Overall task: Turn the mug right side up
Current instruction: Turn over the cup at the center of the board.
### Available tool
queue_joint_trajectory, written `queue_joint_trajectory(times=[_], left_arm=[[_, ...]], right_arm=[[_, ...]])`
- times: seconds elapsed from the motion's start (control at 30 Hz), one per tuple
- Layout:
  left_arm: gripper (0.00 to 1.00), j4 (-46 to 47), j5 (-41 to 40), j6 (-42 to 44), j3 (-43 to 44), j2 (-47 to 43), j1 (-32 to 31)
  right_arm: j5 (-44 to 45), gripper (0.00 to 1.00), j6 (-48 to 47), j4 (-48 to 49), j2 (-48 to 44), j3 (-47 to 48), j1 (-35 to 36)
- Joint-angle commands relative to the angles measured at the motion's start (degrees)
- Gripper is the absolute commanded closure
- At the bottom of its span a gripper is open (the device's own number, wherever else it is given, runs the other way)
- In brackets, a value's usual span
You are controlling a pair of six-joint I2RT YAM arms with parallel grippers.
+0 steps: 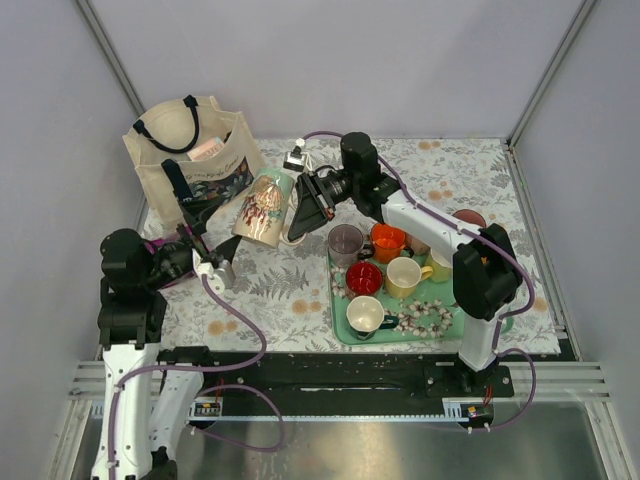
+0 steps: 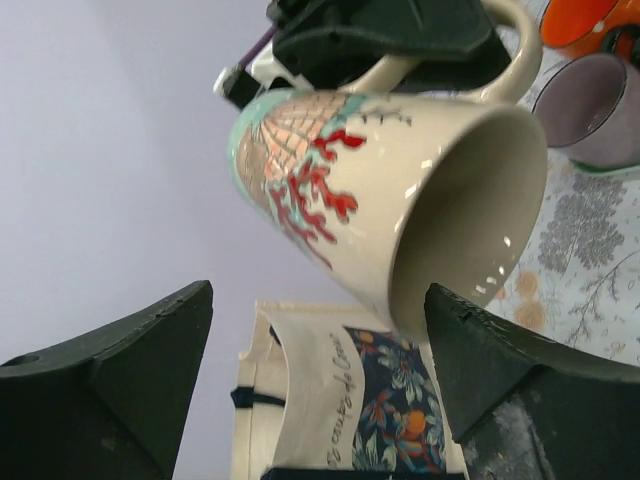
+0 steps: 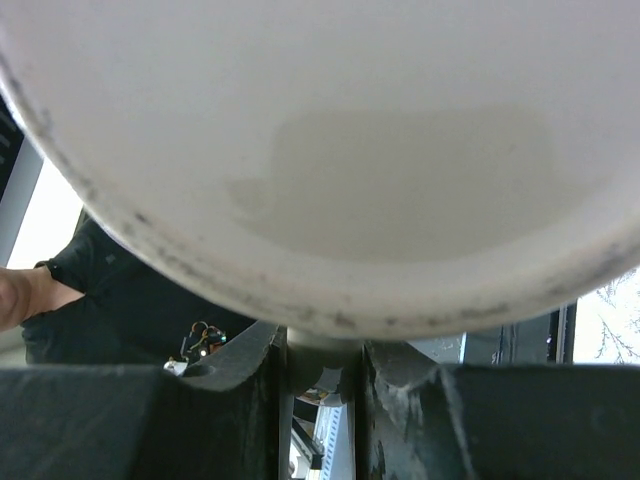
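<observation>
Cream coral-print mug [image 1: 265, 208] aloft over counter [image 1: 280, 290], just beside tote bag [image 1: 190, 160]. Mug tilted on side, mouth angled down toward left gripper [image 1: 203, 248]. Right gripper [image 1: 303, 205] fingers narrow, pinching handle [image 2: 525, 50]. Step, by look: mid-air reorienting, not yet upright. Left fingers [image 2: 130, 370] spread wide, flanking mug, no contact. Next likely needs roll until mouth faces up, or left taking body, then upright set-down on counter.

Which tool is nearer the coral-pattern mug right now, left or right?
Right. The right tool is shut on the mug at its handle, holding it tilted in the air. The left tool is open just off the mug's mouth end, apparently not touching.
</observation>
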Motion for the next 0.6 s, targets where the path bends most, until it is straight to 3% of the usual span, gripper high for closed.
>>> queue_joint_trajectory(times=[0.0, 0.17, 0.27, 0.33, 0.57], left_arm=[[0.11, 2.5, 1.8, 2.1, 4.3, 2.5, -4.2], [0.19, 2.6, -2.9, 0.9, 6.1, 5.0, -6.4], [0.28, 10.0, -6.8, -1.9, 3.7, 5.7, -8.9], [0.41, 13.8, -8.1, -2.4, 2.6, 6.5, -12.0], [0.82, 12.9, -13.4, 2.7, 3.2, 11.3, -23.8]], right_arm=[[-5.7, 1.00, 0.2, 5.9, -5.3, 1.5, -0.1], [-5.8, 1.00, 0.2, 5.9, -5.4, 1.3, -0.1], [-6.1, 1.00, 0.6, 5.4, -5.1, 1.5, -0.2], [-6.5, 1.00, 0.6, 4.8, -4.7, 1.9, -0.3], [-6.3, 0.94, -0.1, 2.7, -3.2, 3.8, -0.5]])
